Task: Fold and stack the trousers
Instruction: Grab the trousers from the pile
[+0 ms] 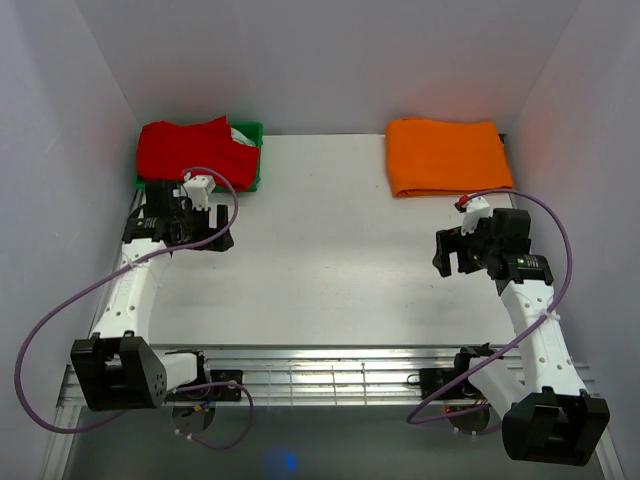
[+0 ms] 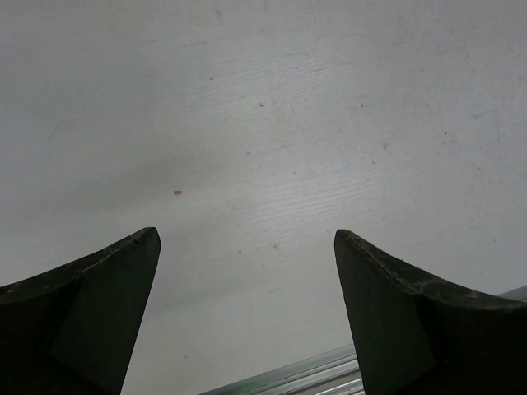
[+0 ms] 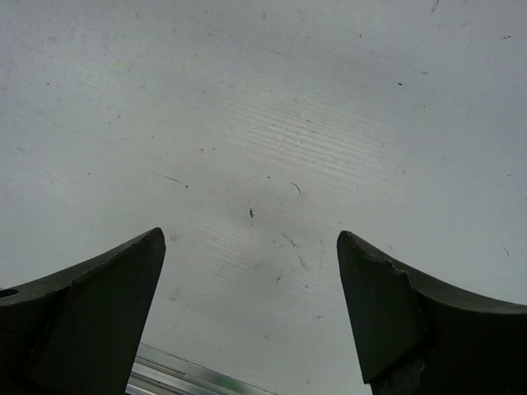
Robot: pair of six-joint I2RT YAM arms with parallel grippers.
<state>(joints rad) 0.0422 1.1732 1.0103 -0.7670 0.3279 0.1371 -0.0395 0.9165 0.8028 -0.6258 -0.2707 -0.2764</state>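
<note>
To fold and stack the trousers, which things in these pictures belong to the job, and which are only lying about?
Belong to the job:
- red trousers, heaped on the green bin, far left
- left claw, open above bare table
- right claw, open above bare table
- orange cloth, folded, far right
- the green bin

Only lying about:
- green-and-white patterned cloth, beside the trousers in the bin

Item count by kind, top cam:
1 trousers (image 1: 185, 148), 1 orange cloth (image 1: 445, 155), 1 patterned cloth (image 1: 241, 135), 1 bin (image 1: 256, 168), 1 table (image 1: 330, 260); L gripper (image 2: 247, 243) + R gripper (image 3: 251, 243) = 2.
</note>
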